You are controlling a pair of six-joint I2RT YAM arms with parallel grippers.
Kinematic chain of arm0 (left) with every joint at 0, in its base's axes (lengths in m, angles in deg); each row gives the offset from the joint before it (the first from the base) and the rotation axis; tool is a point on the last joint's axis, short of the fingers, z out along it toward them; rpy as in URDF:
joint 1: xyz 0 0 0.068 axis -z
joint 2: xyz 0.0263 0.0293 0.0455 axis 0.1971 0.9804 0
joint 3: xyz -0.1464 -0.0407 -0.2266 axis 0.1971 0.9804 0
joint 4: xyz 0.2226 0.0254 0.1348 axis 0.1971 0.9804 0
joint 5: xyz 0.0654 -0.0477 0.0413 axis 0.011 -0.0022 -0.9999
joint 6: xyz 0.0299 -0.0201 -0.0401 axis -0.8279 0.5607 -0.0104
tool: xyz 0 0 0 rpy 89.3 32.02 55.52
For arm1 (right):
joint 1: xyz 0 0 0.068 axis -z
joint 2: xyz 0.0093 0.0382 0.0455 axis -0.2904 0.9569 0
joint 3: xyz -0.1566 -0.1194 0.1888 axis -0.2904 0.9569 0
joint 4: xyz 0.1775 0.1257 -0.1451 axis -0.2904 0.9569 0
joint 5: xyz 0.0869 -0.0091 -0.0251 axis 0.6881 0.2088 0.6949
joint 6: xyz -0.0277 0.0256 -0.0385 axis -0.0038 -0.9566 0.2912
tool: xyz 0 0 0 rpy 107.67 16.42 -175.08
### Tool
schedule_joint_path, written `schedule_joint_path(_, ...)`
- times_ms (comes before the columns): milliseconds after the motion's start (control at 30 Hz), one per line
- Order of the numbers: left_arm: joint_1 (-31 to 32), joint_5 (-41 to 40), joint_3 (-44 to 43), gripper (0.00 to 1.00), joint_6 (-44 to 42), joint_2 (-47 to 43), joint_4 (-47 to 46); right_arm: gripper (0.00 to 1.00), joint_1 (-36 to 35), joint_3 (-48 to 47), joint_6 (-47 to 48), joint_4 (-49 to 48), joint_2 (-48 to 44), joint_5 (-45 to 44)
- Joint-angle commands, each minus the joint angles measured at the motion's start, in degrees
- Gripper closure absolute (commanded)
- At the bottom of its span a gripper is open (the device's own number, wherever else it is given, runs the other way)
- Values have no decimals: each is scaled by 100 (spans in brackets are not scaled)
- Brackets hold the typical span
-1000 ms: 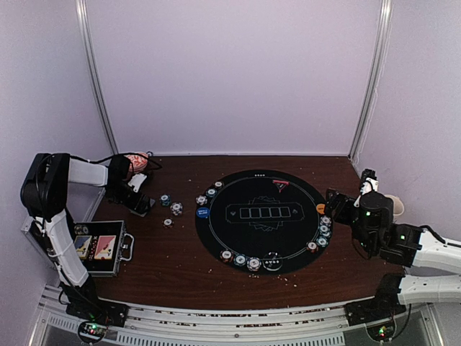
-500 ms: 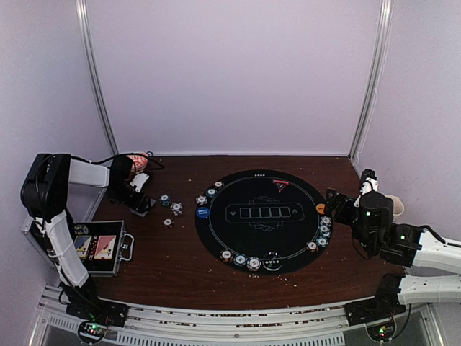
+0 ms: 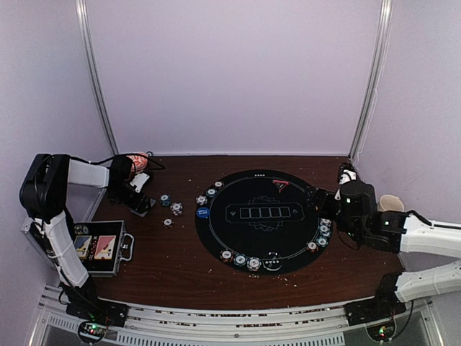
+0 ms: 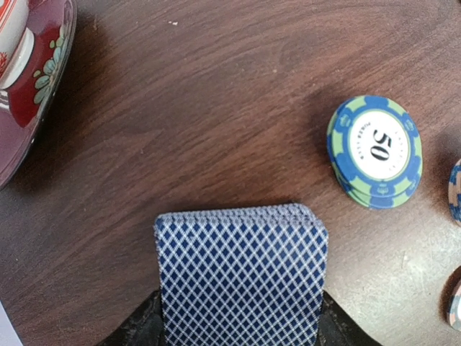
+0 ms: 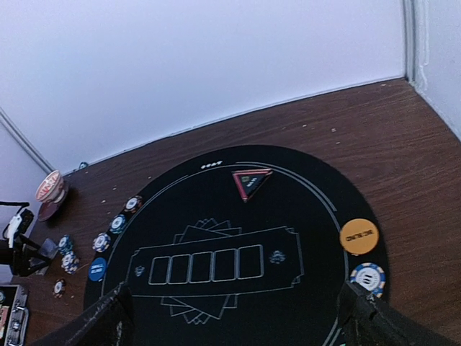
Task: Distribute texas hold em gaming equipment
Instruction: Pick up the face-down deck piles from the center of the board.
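Pale lilac walls are closing in a brown wooden table (image 3: 173, 274), and a round black mat (image 3: 261, 238) is lying on its right-centre part. The left gripper (image 3: 139, 204) is reaching over the far left of the table, well apart from the mat. Its dark fingers (image 4: 140, 330) are pressing on both sides of a deck of cards (image 4: 241, 277) with blue lattice backs, roughly half closed around it; I cannot tell whether the deck is resting on the wood or raised off it. The right gripper (image 3: 318, 199) is hovering over the mat's right edge, its fingers (image 5: 108, 317) spreading fully wide with nothing between them. A black case (image 3: 101, 247) is sitting at the near left edge, and a red bowl (image 4: 32, 86) is standing just beyond the left gripper. An orange button (image 5: 359, 236) is lying on the mat's right rim, a red-triangle button (image 5: 250, 182) at its far side and a blue button (image 3: 202, 213) at its left rim. Striped chips (image 3: 240, 259) are ringing the mat's edge, and a blue-green chip stack (image 4: 374, 150) is sitting on bare wood to the right of the deck
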Motion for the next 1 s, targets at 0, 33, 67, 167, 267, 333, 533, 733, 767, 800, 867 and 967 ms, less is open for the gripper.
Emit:
schedule_joint_path(0,14,127,47,50,-166,-105,674,1,-3,-726,-256,-146,649,988)
schedule_joint_path(33,13,174,10,50,-177,-153,708,1,-2,-889,-292,-154,839,1125)
schedule_joint_path(67,16,224,-24,50,-194,-209,740,1,-8,-1052,-329,-181,1022,1256)
schedule_joint_path(167,20,380,-93,50,-245,-367,814,1,-17,-1427,-452,-412,1551,1643)
schedule_joint_path(267,12,545,-113,49,-336,-503,862,1,-14,-1797,-600,-723,2105,2054)
schedule_joint_path(333,20,675,-121,49,-418,-600,917,1,-16,-2054,-718,-882,2535,2360)
schedule_joint_path(533,61,1066,-99,49,-675,-906,987,1,-47,-2827,-1142,-1376,3870,3389)
schedule_joint_path(733,191,1515,-14,49,-962,-1413,1099,3,-128,-3592,-1601,-1844,5031,4099)
schedule_joint_path(767,219,1584,27,49,-1009,-1521,1116,4,-148,-3708,-1690,-1933,5188,4232)
schedule_joint_path(800,269,1654,61,49,-1043,-1622,1138,4,-168,-3840,-1779,-1997,5354,4325)
schedule_joint_path(867,390,1805,132,49,-1109,-1825,1196,5,-235,-4110,-1910,-2131,5687,4484)
schedule_joint_path(967,647,1962,296,49,-1158,-2098,1208,5,-355,-4612,-2079,-2192,6130,4700)
